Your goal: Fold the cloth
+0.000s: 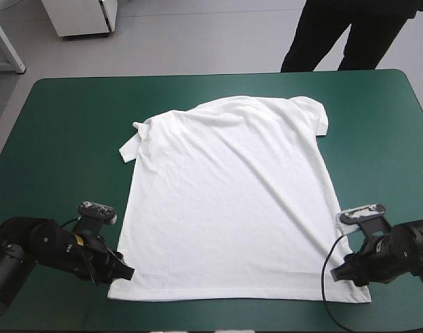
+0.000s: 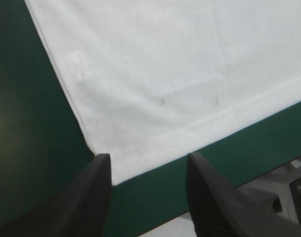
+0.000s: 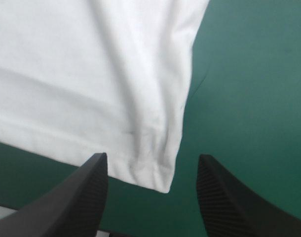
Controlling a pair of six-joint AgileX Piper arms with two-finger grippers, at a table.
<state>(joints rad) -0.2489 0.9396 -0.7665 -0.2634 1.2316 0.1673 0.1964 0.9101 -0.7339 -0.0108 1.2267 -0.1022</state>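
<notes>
Fingers of my left gripper: black, spread apart, grasping nothing; near-left hem corner of T-shirt lies between tips. On my right gripper, fingers likewise spread, empty; near-right hem corner sits between them, just ahead. T-shirt: white, spread flat on teal-green tabletop, hem toward near edge, collar toward far edge, sleeve on my left bunched, long diagonal creases across body.

White T-shirt spread flat, mid-table
</notes>
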